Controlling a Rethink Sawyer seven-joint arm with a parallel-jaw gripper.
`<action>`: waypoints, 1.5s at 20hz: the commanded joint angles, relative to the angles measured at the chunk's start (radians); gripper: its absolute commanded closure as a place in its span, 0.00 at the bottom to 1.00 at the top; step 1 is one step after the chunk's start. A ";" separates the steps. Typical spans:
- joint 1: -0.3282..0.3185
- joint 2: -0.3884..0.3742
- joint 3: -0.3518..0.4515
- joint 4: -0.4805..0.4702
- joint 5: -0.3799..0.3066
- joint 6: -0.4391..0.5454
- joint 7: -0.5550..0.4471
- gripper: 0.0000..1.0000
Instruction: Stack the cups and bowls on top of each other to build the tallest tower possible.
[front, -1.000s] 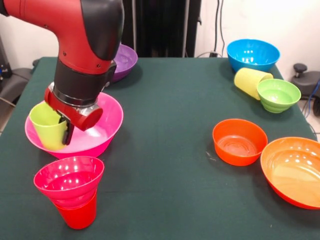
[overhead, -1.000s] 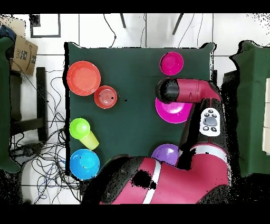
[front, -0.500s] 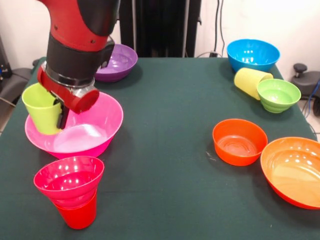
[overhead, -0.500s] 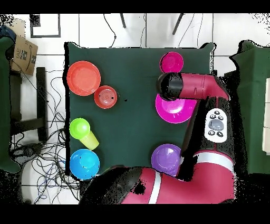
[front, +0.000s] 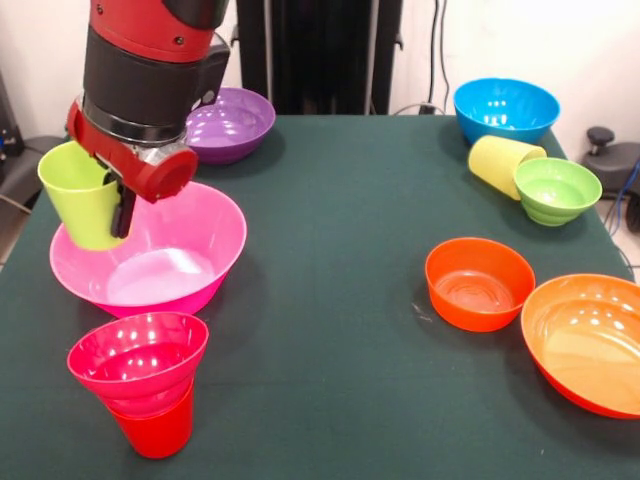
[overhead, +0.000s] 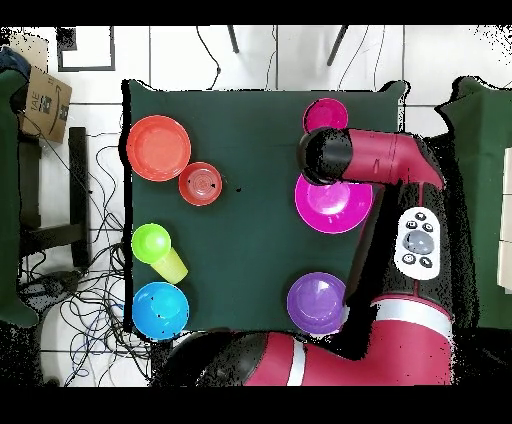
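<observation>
End effector: we see the end effector (front: 118, 210) clamped on the lime green cup (front: 82, 194), one dark finger pressed against the cup's right wall; the cup hangs upright, mouth up, lifted clear of the tabletop (front: 330, 300).
Held cup's place: at the left of the front view, over the left rim of the large pink bowl (front: 175, 262) and seemingly free of it.
Tower so far: near left, the small magenta bowl (front: 140, 362) sits mouth up in the mouth of the red cup (front: 155, 430), just in front of the pink bowl.
Other pieces: the purple bowl (front: 232, 122) lies far left behind the arm; the blue bowl (front: 506, 107) far right; the pale yellow cup (front: 500, 162) lies on its side touching the ribbed green bowl (front: 556, 188); the small orange bowl (front: 478, 282) and large orange bowl (front: 588, 340) sit near right, just beside each other.
Step in hand: we judge this as the carry phase, the green cup picked and raised, not yet placed.
Next move: we would bring the cup nearer and slightly right until it centres over the magenta bowl, then lower it straight and gently.
Risk: that pile is narrow at its base, so an off-centre touch could tip it.
</observation>
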 joint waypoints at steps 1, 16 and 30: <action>-0.008 0.020 0.134 -0.012 0.024 0.027 -0.102 1.00; -0.005 0.090 0.150 -0.149 0.033 0.031 -0.069 1.00; 0.018 0.169 0.120 -0.268 0.060 0.016 0.022 1.00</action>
